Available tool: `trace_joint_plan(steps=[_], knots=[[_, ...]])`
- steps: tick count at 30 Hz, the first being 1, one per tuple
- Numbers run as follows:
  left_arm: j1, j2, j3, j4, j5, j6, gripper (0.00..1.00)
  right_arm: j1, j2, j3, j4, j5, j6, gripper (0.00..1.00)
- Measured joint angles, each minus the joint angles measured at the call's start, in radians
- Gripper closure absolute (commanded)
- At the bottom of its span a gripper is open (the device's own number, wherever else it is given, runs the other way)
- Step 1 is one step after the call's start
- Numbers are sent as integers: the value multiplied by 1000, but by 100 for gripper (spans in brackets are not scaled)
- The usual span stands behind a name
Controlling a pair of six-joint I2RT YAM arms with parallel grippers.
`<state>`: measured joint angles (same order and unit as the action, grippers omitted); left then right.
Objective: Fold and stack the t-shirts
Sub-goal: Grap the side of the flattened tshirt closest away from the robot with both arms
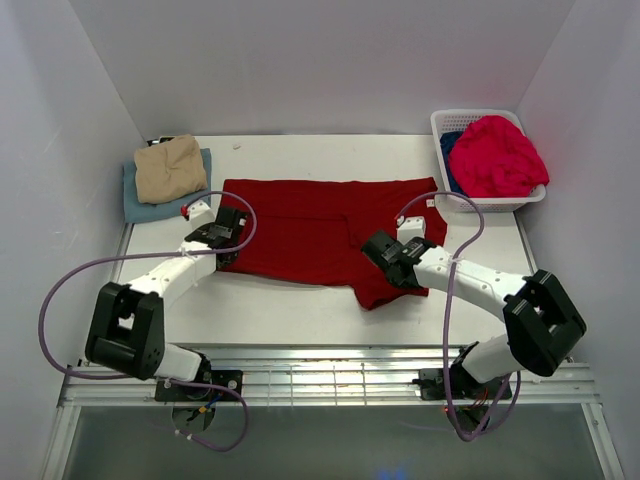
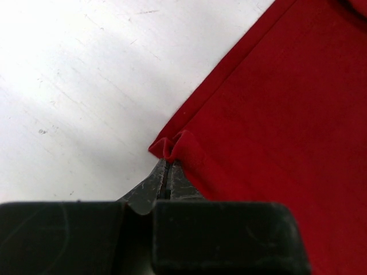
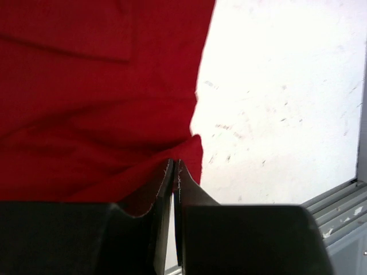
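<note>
Both jaws shut, gripping dark red t-shirt (image 1: pixel 300 230)

Five t-shirts; one basket; two grippers; one table.
One dark red t-shirt (image 1: pixel 300 235); one tan t-shirt (image 1: pixel 170 168); one light blue t-shirt (image 1: pixel 135 207); one pinkish-red t-shirt (image 1: pixel 505 155); one deep blue t-shirt (image 1: pixel 450 162); one white basket (image 1: pixel 470 116); one left gripper (image 2: pixel 166 164) and one right gripper (image 3: pixel 174 165); one table (image 1: pixel 290 320).
</note>
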<state>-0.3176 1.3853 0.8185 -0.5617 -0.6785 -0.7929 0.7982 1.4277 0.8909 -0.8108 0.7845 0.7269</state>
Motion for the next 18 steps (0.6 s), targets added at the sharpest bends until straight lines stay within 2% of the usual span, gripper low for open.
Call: trace_joint_plan(steps=[9,18], knots=[[22,225,136,70,-13,71,100,-169,100,98,130,78,-185,92],[66,297,282,127,-13,157,100,-234,279,316,251,68,-374,92]])
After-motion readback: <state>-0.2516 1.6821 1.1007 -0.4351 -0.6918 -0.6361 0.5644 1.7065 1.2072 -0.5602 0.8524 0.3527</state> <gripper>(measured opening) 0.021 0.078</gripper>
